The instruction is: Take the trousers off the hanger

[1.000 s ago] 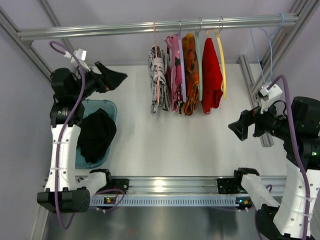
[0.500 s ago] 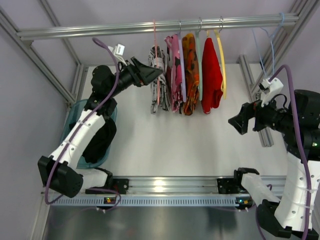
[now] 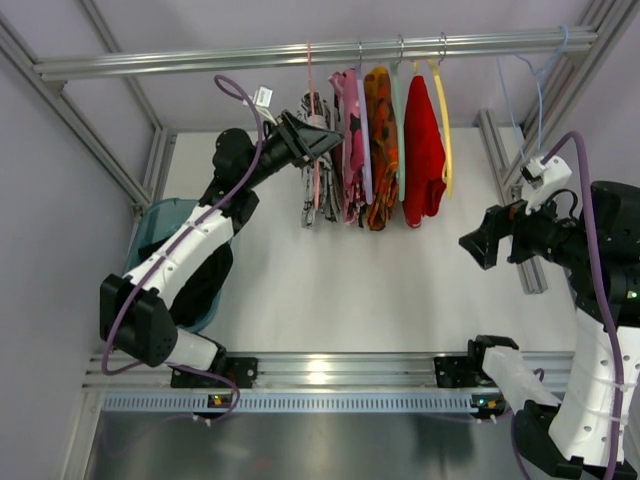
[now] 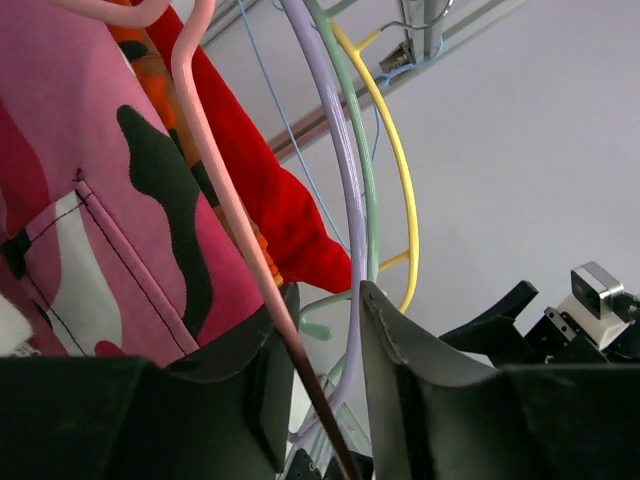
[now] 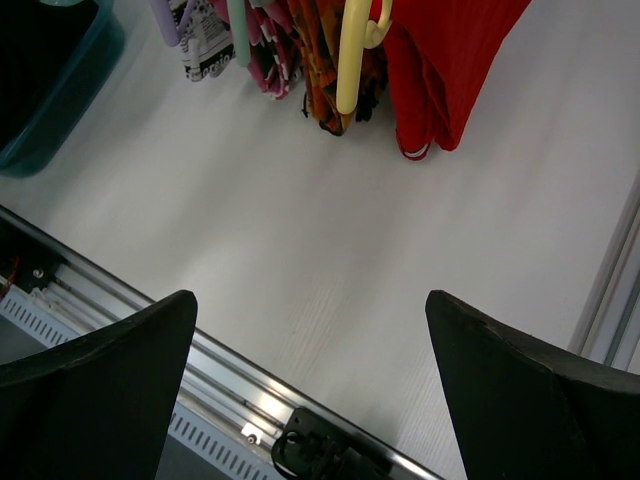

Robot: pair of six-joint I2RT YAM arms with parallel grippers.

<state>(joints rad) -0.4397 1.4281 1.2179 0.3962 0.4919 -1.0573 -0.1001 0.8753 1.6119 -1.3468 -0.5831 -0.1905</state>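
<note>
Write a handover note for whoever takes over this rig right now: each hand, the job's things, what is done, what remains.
Left hand: jaws apart, straddling a side wire of the thin salmon-pink wire hanger, not pinched on it.
Right hand: open wide, empty, above the white table.
White newspaper-print trousers: draped on that hanger, which hangs on the metal rail.
Done: left hand is at the hanger.
Left: everything else; secure the hanger, then pull the trousers off.
</note>
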